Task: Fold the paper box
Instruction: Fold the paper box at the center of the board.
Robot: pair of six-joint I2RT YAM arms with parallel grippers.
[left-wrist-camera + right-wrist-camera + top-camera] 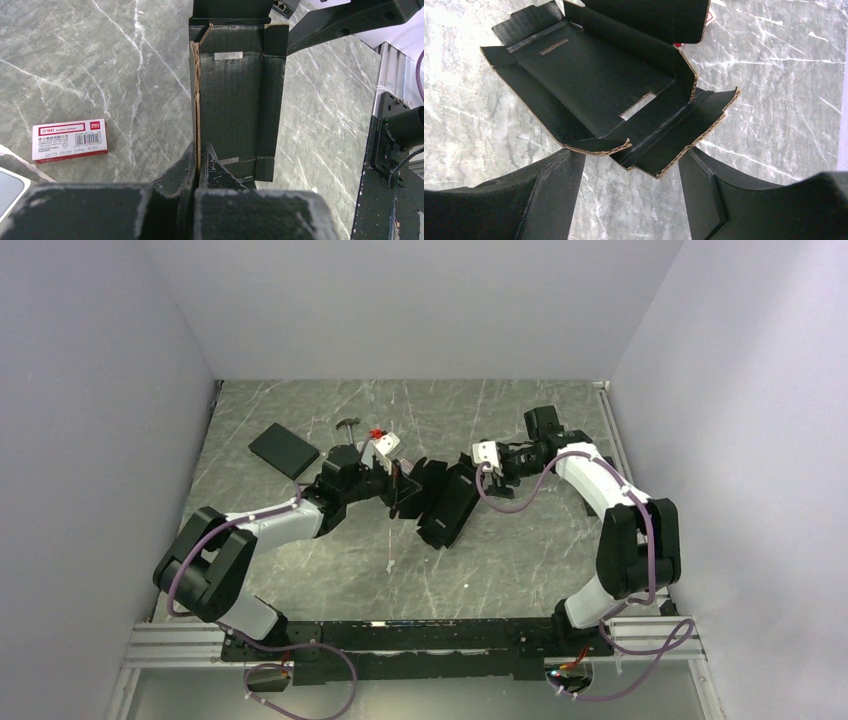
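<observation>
While our left end effector (199, 164) clamps the box (232, 100) edge, we should pinch the flap (674, 135) squarely with the right end effector (631, 152), now apart

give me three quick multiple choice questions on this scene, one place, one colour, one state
1. Where does the slab lie from the box?
A) left and farther back
B) right of it
C) on top of it

2. What colours is the small carton?
A) blue
B) red and white
C) green

3. How is the left gripper?
A) wide open
B) shut on nothing
C) shut on the box

Answers:
1 A, the top view shows it toward the far left.
2 B, red border, white label.
3 C, it pinches the box's edge.
</observation>
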